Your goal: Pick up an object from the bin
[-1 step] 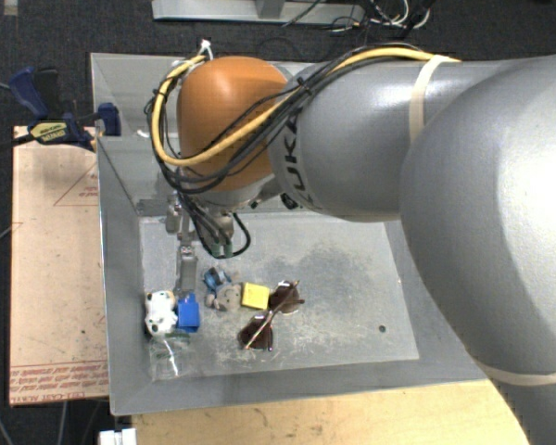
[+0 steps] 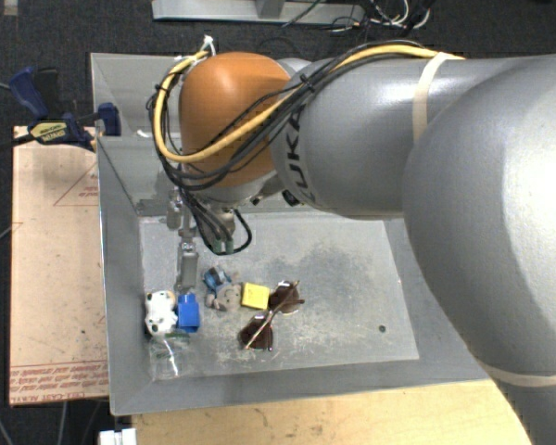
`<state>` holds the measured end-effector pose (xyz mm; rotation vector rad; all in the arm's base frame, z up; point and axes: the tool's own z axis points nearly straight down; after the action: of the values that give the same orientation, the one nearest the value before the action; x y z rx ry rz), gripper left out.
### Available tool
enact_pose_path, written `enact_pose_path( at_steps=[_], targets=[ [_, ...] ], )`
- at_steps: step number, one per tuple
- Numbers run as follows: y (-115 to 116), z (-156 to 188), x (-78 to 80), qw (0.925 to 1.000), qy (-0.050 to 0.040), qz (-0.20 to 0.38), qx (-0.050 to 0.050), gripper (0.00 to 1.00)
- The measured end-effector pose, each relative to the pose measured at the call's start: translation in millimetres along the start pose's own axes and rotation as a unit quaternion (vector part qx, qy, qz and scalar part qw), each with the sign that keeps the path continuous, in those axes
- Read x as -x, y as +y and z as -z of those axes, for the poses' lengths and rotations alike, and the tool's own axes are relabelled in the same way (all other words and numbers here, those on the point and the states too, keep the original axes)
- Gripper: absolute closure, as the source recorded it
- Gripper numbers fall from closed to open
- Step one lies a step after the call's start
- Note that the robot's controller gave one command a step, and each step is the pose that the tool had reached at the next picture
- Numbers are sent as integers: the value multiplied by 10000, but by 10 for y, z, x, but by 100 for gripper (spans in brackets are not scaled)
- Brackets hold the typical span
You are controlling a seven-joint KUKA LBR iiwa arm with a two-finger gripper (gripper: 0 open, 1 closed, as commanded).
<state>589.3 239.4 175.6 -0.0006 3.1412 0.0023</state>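
The end effector (image 2: 184, 279) hangs just above the blue block (image 2: 187, 313); whether it is apart or together cannot be told from this angle. The block lies on the floor of the bin (image 2: 352, 290), touching a white spotted ball (image 2: 159, 313) on the side away from the sunglasses (image 2: 271, 318). If the block is the pick, the descent should be straight and centred on it, closing across its free sides so the ball is not caught too.
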Motion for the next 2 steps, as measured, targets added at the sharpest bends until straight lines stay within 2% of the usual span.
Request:
enact_pose_path(
  at_steps=[1, 2],
  targets=[
    [33, -348, -172, 9972, -38, 746, 6, 0],
    [84, -589, -579, 9791, 23, 2035, -7, 0]
  ],
)
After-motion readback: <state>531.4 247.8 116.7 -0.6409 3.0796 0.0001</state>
